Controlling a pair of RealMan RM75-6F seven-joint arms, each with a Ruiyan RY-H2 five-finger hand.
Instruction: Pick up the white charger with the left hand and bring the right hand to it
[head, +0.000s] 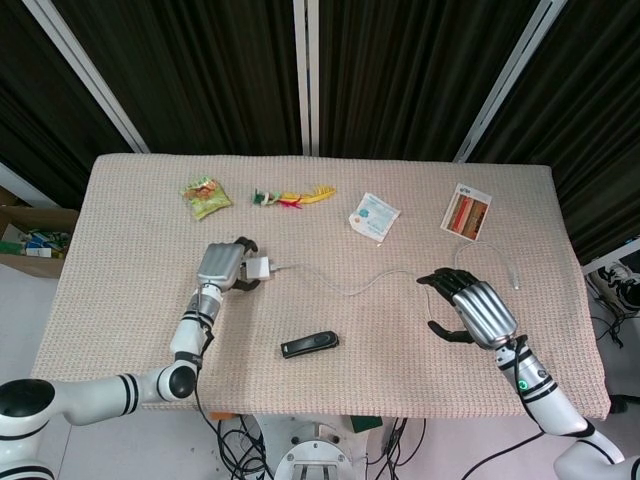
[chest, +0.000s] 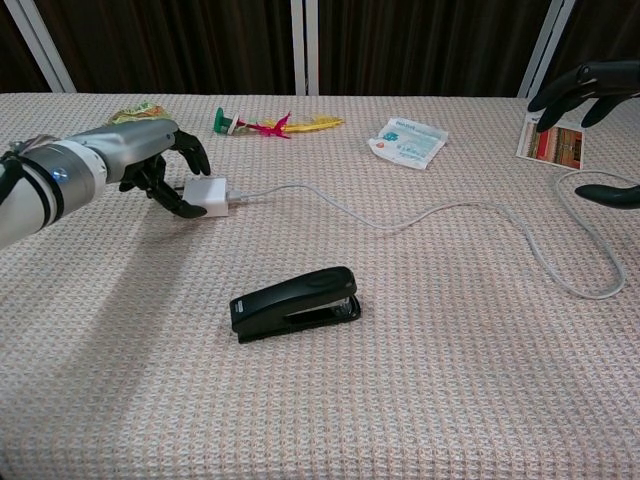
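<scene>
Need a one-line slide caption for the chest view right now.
Left hand closes its fingers around the white charger on the table, its cable trailing toward the open right hand; a black stapler lies nearby.

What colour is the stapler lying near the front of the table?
Black, all over. The stapler shows best in the chest view.

Glossy white charger (chest: 210, 196); rough woven tablecloth (chest: 420, 380)
</scene>
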